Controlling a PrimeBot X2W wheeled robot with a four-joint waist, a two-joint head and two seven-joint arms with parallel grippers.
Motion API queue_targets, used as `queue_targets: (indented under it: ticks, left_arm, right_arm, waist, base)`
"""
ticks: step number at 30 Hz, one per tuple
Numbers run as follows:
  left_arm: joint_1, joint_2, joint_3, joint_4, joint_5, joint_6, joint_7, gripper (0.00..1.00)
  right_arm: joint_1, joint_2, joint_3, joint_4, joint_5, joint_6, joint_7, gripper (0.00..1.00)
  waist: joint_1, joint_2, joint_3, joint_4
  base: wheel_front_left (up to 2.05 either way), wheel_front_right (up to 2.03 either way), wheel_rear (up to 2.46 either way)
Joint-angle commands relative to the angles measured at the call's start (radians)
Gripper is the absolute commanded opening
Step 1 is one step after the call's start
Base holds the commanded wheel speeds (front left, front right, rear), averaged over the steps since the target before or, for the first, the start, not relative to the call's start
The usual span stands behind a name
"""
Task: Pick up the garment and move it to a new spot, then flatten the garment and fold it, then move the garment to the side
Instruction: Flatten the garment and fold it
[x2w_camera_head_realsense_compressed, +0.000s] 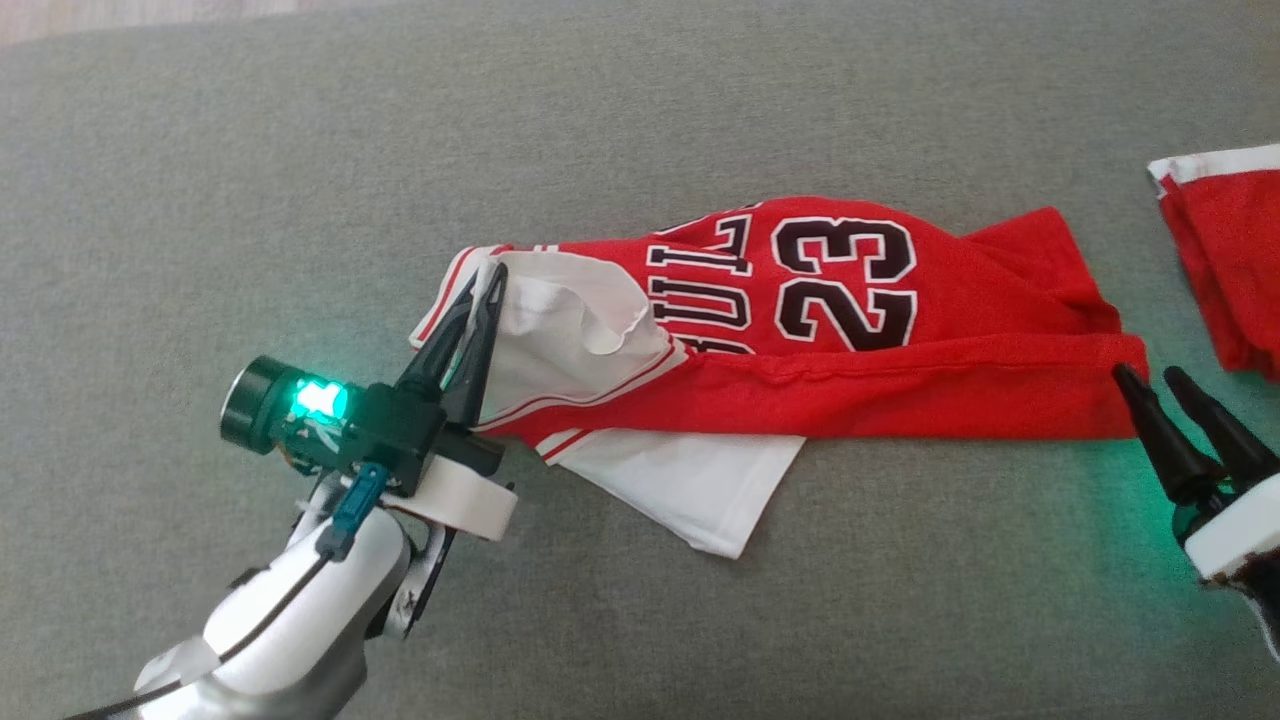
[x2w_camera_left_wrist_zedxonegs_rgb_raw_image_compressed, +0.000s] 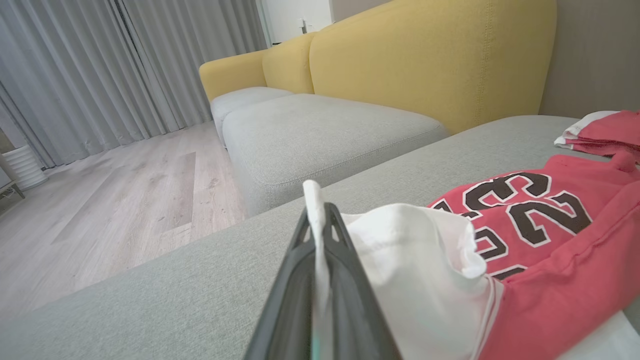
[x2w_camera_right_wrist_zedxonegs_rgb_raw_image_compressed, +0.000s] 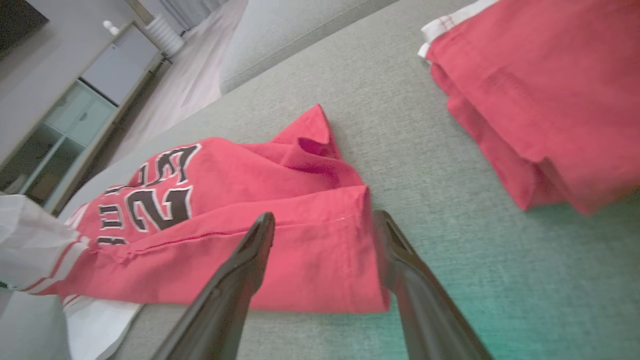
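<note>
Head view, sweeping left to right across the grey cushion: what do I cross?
left gripper, shut → red and white basketball jersey numbered 23, pinched at its white left end → right gripper, open by the red hem

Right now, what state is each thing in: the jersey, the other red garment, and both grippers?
Jersey: rumpled, half folded lengthwise, not flat.
Left gripper: shut on the jersey's white edge.
Right gripper: open at the jersey's red end, holding nothing.
Other red garment: folded, lying apart from the jersey.
</note>
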Motion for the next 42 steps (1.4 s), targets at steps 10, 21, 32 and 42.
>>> queue_targets:
  ticks: [10, 21, 32, 42]
  left_arm:
    - [-0.058, 0.003, 0.032, 0.003, 0.011, -0.005, -0.015, 0.0]
    - [-0.067, 0.015, 0.034, 0.012, 0.007, -0.003, -0.015, 0.0]
    - [-0.062, 0.147, 0.135, -0.144, -0.015, -0.026, -0.041, 0.0]
    - [-0.18, 0.356, 0.276, -0.38, -0.066, -0.078, 0.051, 0.0]
  right_arm:
    - [-0.045, -0.041, 0.025, 0.055, 0.013, 0.007, 0.032, 0.64]
    - [-0.057, -0.049, 0.048, 0.065, 0.003, 0.007, 0.012, 0.0]
    - [-0.028, -0.214, -0.082, -0.097, 0.009, 0.007, -0.05, 0.0]
    - [-0.05, -0.39, -0.294, -0.277, 0.04, 0.007, -0.061, 0.0]
  waist:
    - [-0.0001, 0.0, 0.009, 0.028]
    - [-0.0001, 0.0, -0.005, 0.02]
    - [-0.0001, 0.0, -0.169, -0.02]
    - [-0.0001, 0.0, -0.283, -0.06]
  base:
    - [0.0, 0.0, 0.0]
    - [0.0, 0.0, 0.0]
    - [0.0, 0.0, 0.0]
    - [0.0, 0.0, 0.0]
